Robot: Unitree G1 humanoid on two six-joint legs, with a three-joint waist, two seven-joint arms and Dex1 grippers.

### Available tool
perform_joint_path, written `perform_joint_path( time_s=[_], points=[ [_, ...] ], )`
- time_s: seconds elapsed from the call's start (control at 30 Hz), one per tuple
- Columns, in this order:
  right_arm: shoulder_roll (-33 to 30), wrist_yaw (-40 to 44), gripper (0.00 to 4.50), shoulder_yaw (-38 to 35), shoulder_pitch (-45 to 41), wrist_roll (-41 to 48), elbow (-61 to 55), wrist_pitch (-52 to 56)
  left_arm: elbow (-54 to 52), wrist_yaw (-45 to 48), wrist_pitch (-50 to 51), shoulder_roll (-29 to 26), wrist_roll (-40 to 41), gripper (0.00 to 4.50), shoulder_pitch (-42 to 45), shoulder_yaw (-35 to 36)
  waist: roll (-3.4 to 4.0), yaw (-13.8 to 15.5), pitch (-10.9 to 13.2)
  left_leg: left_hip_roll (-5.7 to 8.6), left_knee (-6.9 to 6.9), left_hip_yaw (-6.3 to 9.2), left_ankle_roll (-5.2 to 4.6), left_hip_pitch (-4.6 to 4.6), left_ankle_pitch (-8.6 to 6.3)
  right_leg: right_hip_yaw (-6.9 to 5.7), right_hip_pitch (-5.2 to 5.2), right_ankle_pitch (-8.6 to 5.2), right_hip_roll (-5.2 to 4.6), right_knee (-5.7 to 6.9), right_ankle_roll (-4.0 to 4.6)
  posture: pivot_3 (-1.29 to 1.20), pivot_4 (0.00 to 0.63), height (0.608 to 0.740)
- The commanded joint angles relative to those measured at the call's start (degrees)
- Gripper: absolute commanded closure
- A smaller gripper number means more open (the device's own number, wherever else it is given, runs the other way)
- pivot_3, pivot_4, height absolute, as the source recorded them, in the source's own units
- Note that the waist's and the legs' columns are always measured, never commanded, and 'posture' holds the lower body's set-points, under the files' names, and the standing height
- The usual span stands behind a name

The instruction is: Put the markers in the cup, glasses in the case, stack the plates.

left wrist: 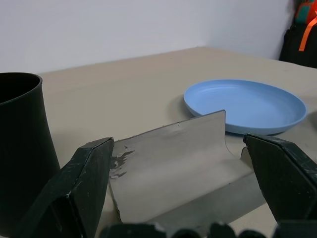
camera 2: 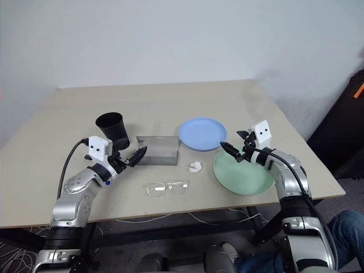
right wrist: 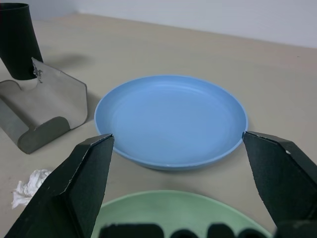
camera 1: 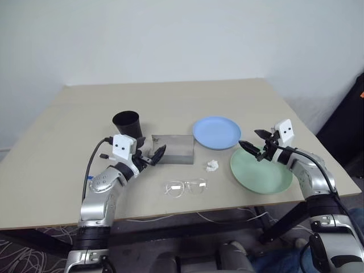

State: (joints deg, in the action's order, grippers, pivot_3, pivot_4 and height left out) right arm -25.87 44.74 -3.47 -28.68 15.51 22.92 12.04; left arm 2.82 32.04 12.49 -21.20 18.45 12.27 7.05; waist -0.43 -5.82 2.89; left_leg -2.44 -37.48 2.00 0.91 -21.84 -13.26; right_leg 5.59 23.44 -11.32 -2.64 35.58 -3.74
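Your left gripper (camera 1: 154, 157) hangs wide open and empty beside the black cup (camera 1: 127, 123), facing the open grey case (camera 1: 173, 149) mid-table. The clear glasses (camera 1: 186, 186) lie toward the table's (camera 1: 74, 114) near edge. Your right gripper (camera 1: 257, 143), also spread and empty, hovers over the mint plate (camera 1: 260, 170), facing the blue plate (camera 1: 216, 132).

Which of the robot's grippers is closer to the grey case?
The left. The left gripper hangs open right at the near-left end of the grey case, while the right gripper hovers open over the green plate, nearer than the blue plate.
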Motion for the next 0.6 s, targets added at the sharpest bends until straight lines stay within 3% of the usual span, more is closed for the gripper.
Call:
perform_joint_path(
  time_s=[0.03,0.33,0.6],
  points=[
    [0.37,-0.95,0.00,-1.04,-1.57,0.19,-1.91,-1.26,-1.09,1.10,-1.06,-0.60,-0.33,0.04,1.37,-0.45,0.00,0.00,0.00,0.00,0.00,0.00,0.00,0.00,0.00,0.00,0.00,0.00,0.00,0.00,0.00,0.00,0.000,0.740],
    [2.14,-3.08,0.00,-1.31,0.76,1.02,-4.11,0.32,-2.18,4.44,0.73,-4.06,1.42,0.04,0.44,1.16,0.00,-0.01,0.00,0.00,0.03,0.00,0.00,-0.01,0.00,0.00,0.02,0.00,0.00,0.00,0.00,0.00,0.000,0.740],
    [5.22,-5.52,0.00,-0.21,5.63,2.42,-13.07,6.69,-0.67,7.98,1.07,-5.48,3.43,0.04,-0.91,2.48,0.00,0.00,0.02,-0.01,0.08,0.00,0.01,-0.03,0.00,0.01,0.08,-0.01,0.00,-0.01,0.01,0.00,0.000,0.740]
  ],
)
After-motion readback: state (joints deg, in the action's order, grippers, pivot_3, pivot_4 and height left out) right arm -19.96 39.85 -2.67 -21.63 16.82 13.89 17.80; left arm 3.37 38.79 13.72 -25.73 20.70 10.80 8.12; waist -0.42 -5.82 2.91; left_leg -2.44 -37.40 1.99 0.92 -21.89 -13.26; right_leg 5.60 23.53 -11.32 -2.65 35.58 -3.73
